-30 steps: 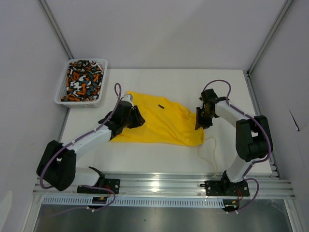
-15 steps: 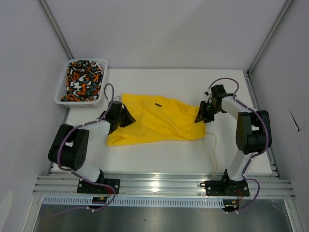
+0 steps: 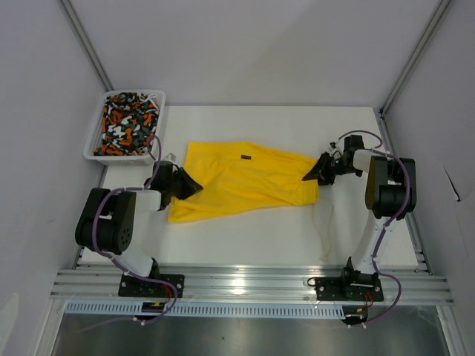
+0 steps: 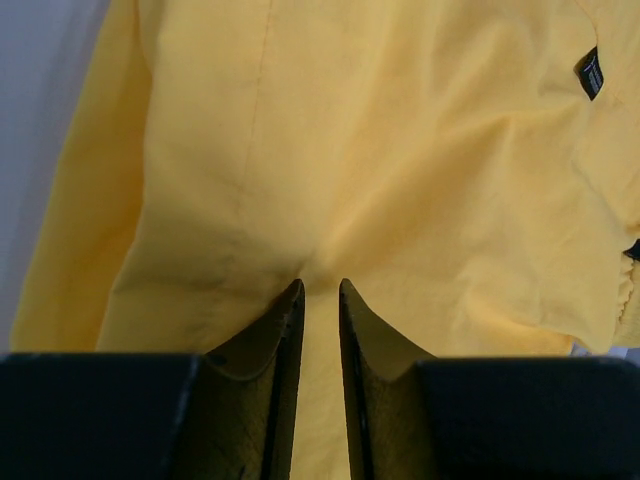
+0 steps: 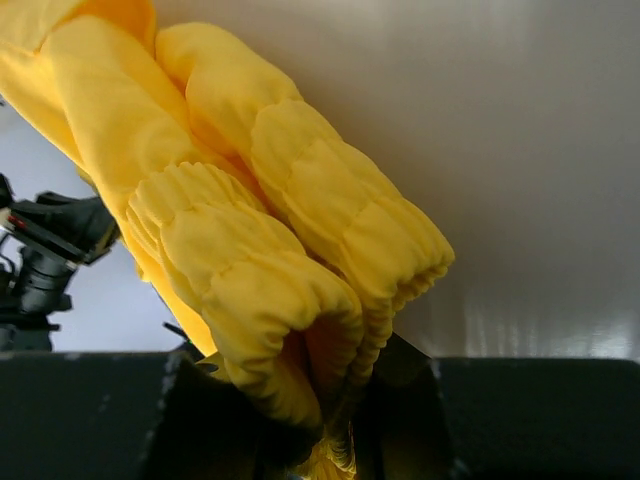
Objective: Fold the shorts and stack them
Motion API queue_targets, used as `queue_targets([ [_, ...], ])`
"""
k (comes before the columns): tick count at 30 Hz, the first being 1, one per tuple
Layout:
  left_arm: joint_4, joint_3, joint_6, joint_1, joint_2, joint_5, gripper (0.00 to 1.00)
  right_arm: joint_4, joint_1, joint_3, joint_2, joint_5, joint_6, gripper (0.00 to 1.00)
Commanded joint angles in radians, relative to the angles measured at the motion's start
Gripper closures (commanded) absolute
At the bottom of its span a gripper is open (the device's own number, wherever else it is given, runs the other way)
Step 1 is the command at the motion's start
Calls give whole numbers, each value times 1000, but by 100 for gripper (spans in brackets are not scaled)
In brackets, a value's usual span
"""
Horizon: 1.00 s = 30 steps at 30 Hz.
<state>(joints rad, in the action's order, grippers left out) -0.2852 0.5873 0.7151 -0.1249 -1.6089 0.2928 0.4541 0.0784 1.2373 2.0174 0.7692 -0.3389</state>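
Yellow shorts [image 3: 241,182] lay spread across the middle of the table [image 3: 260,237], stretched L-to-R btwn the two arms, nearer the far edge than the near one. L gripper [image 3: 191,185] was low at the shorts' L end. In the wrist view its jaws were nearly closed w/ a thin fold of yellow cloth pinched btwn them, creases fanning out from the tips. R gripper [image 3: 312,176] was at the R end, clamped on the bunched elastic waistband [image 5: 300,300], which bulged past the fingers. A small black label [image 3: 244,157] showed on top of the shorts, far side. A pale drawstring [image 3: 324,226] trailed from the R end toward the near edge. Patterned shorts [image 3: 126,124] sat heaped in a white mesh basket [image 3: 122,156] at the table's far-L corner, well apart from the yellow pair.
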Motion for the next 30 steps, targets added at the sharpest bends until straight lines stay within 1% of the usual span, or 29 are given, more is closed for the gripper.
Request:
queue_targets([
  [1,21,-38,-32,10,41,-14,76,-86,66,53,24,39,-61,100],
  [6,31,-38,-46,8,50,-20,76,-63,80,94,52,27,-61,100],
  [10,73,-30,-77,1,87,-63,76,-48,80,108,67,6,-63,100],
  [17,194,14,-121,-36,236,-179,73,60,-3,114,27,-93,12,100],
  [18,228,47,-129,-42,250,-194,73,67,-12,110,11,-99,29,97],
  [20,262,68,-144,-59,268,-228,73,80,-28,85,-9,-129,41,71],
  [21,277,95,-147,-62,280,-239,72,72,-32,67,-41,-134,43,38],
  [23,277,111,-148,-70,287,-238,72,34,-26,0,-81,-139,38,7],
  [24,277,121,-146,-82,290,-238,72,22,-16,-22,-121,-136,35,4],
  [30,301,167,-144,-130,251,-250,72,-63,14,-169,-218,-113,9,1],
])
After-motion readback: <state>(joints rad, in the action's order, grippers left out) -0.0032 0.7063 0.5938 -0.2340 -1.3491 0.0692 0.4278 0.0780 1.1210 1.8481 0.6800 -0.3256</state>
